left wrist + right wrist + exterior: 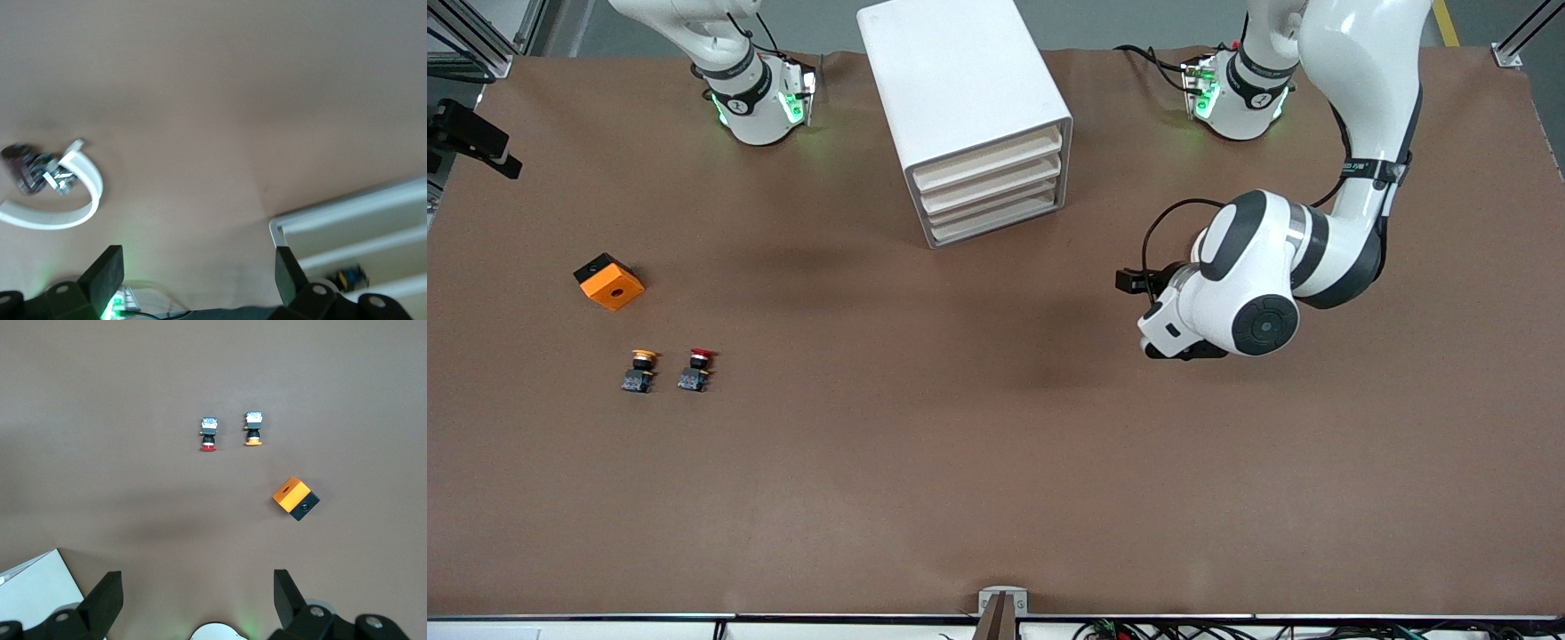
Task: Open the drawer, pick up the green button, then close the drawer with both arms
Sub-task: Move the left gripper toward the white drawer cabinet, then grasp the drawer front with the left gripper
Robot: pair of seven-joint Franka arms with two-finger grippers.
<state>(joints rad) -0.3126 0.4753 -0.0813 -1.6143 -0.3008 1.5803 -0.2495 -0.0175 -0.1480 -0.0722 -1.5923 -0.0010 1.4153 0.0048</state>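
Observation:
The white cabinet point(960, 80) stands mid-table near the arms' bases, its four cream drawer fronts point(991, 182) all pushed in. My left gripper point(1184, 349) hangs open and empty over bare table, beside the cabinet toward the left arm's end. In the left wrist view the left gripper point(198, 260) has the drawer fronts point(373, 227) at one side. A small blue and dark thing point(350, 277) shows between two fronts; whether it is the button I cannot tell. My right gripper point(197, 579) is open and empty, high over the table; the front view shows it at its far left edge.
A red-capped button point(696, 369) and a yellow-capped button point(639, 370) lie side by side toward the right arm's end. An orange and black box point(609, 281) sits a little farther from the camera than they do. A brown mat point(996, 462) covers the table.

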